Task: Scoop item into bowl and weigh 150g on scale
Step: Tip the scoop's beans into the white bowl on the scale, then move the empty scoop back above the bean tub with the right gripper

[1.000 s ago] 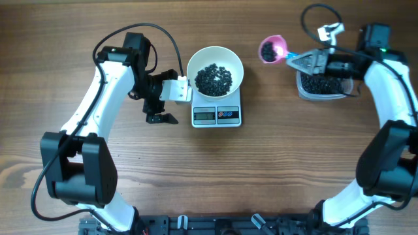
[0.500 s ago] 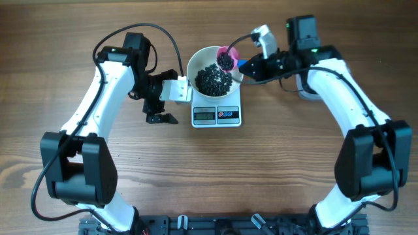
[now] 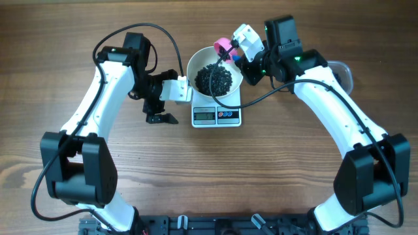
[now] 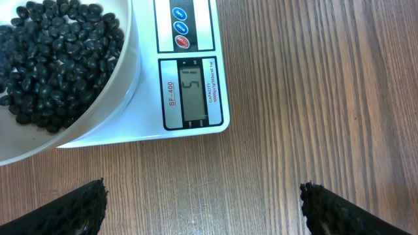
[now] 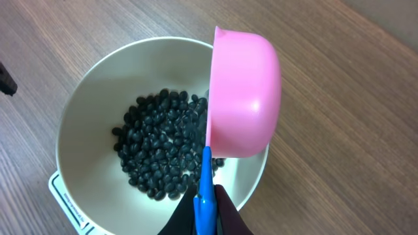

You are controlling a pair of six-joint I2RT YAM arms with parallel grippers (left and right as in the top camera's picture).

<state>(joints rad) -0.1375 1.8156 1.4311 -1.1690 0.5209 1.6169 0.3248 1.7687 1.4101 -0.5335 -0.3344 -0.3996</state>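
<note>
**Desk:** How are the edges and the room around the scale?

**Me:** From overhead I have the scale mid-table. The bowl sits on its platform, with the rim reaching slightly past it at 9 and 3 o'clock. My left claw is at 9 o'clock of the scale, just beside it and not touching, jaws wide and holding nothing. Its wrist camera shows the two fingertips framing bare wood, with the scale's display end above them. Bare wood runs from the scale's 6 o'clock edge toward me.

**Desk:** And the right side?

**Me:** My right claw is clamped narrow on the blue handle of the pink scoop. The scoop is tipped on its side over the bowl's rim at 1 o'clock, mouth turned toward the bowl's middle. The clear tub stands at 3 o'clock of the bowl, well apart, partly hidden behind my right arm.

**Desk:** Where's the item?

**Me:** The black beans lie heaped in the bottom of the bowl, with white wall showing around them. I cannot tell whether any are in the scoop.

**Desk:** Surface? Any writing?

**Me:** The table is brown wood-grain and matte. On the scale I read "SF-400" beside the grey display, but the digits are too faint for me to read surely. Next to it are three round buttons, two blue and one red.
</note>
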